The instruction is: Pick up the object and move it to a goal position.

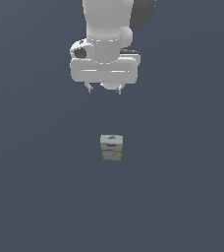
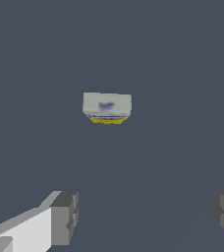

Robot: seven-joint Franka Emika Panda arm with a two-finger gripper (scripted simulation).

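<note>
One box [image 1: 111, 147] sits on the grey counter [image 1: 35, 197] in the exterior view, at six o'clock from the jaws, well apart; the gripper [image 1: 104, 90] hangs spread and empty; in the wrist view, box [image 2: 107, 107] lies beyond wide-parted fingers [image 2: 65, 216].

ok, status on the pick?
Gripper open, empty, above the surface. Box on the dark floor, untouched, clear of the fingers. Nothing in the way.
</note>
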